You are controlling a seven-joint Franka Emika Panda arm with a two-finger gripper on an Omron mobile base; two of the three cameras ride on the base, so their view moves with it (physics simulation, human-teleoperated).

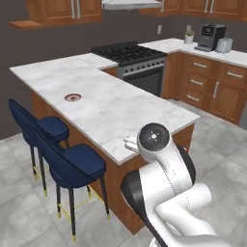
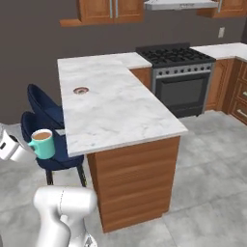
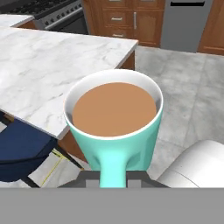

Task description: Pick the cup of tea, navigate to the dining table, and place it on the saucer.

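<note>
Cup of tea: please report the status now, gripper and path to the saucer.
Gripper shut on cup of tea, upright, full. Cup beside the dining table, over the floor. Saucer bare, marble around it open.

No legible text or labels.

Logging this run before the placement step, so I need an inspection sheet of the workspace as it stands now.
Surface: dining table, white marble top, wood base.
Job's things: cup of tea held off the table edge, above the floor; full, upright. Saucer on the table's far part, nothing on it.
Clutter: nothing seen on the table besides the saucer.
Grippers: gripper shut on the cup's handle.
Cables: nothing seen.
Surroundings: blue stools, stove, coffee machine, toaster.
</note>
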